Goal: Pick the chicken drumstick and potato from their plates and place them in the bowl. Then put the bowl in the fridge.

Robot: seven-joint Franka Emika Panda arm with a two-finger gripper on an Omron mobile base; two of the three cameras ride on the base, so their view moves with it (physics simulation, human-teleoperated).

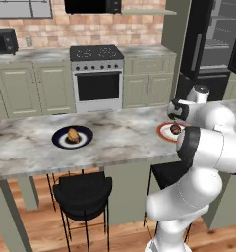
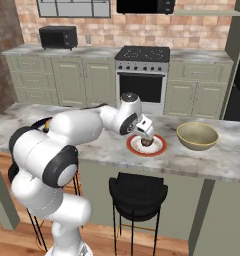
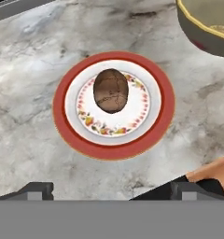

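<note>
Potato (image 3: 111, 90), brown and egg-shaped, lay at the centre of the orange-red-rimmed plate (image 3: 157, 133), on its white floral-patterned middle; the plate sat on the marble island counter (image 3: 34, 65). The gripper (image 2: 146, 133) hung just above the potato without touching it, and in the hand view its two dark fingertips (image 3: 34, 190) stood wide apart on either side of the plate, holding nothing. The tan bowl (image 2: 197, 135) rested on the same counter just beside this plate, apart from it. The chicken drumstick (image 1: 73, 135) lay on the navy-rimmed plate (image 1: 85, 141), well apart along the counter. The black fridge (image 1: 208, 44) stood open behind the island, its grey shelves visible. A steel oven (image 1: 97, 78) occupied the rear wall, and a black stool (image 2: 137, 192) stood below the counter edge.
</note>
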